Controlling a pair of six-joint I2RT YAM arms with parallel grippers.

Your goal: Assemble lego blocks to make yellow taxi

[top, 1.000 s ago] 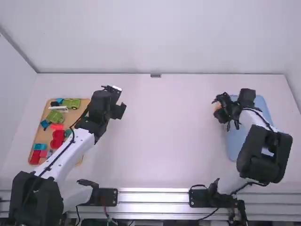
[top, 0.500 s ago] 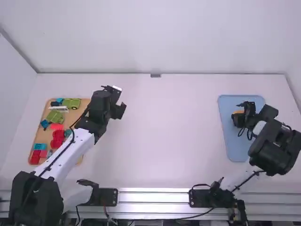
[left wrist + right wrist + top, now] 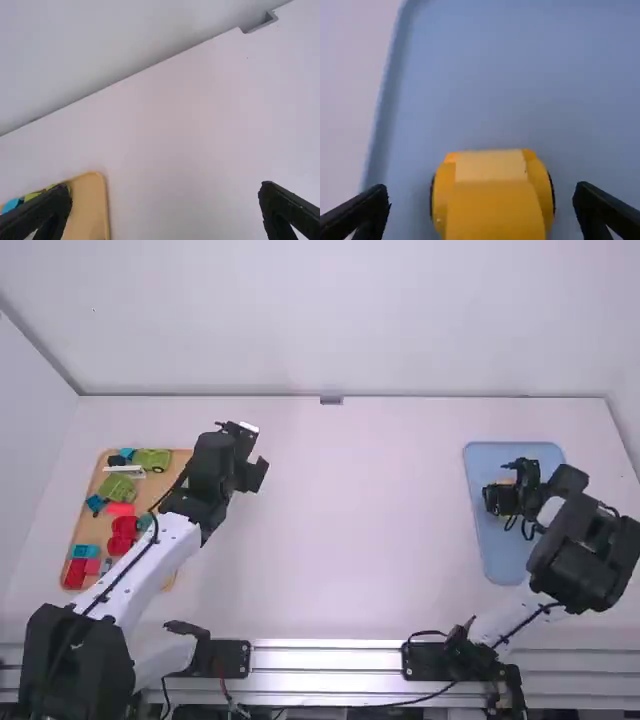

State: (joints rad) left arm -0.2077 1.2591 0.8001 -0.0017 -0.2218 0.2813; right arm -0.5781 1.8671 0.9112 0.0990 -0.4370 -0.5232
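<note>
Two grippers stand open in front of you. Your right gripper (image 3: pixel 500 483) is over the blue tray (image 3: pixel 498 558), jaws wide, a finger either side of the yellow taxi (image 3: pixel 492 200); blue shows between each finger and the taxi, nothing gripped. The taxi sits in that tray, toward its far end. Your left gripper (image 3: pixel 251 452) is above the table beside the wooden tray (image 3: pixel 183 456), jaws wide, nothing between them.

Surface: white table (image 3: pixel 345 525), pale and smooth, the blue tray at your right, the wooden one at your left with its mixed blocks (image 3: pixel 124 528). Room: plain white back wall (image 3: pixel 340 320), side walls, a small grey bracket (image 3: pixel 331 400) at the table's far edge, metal rails (image 3: pixel 330 670) along the near one.
</note>
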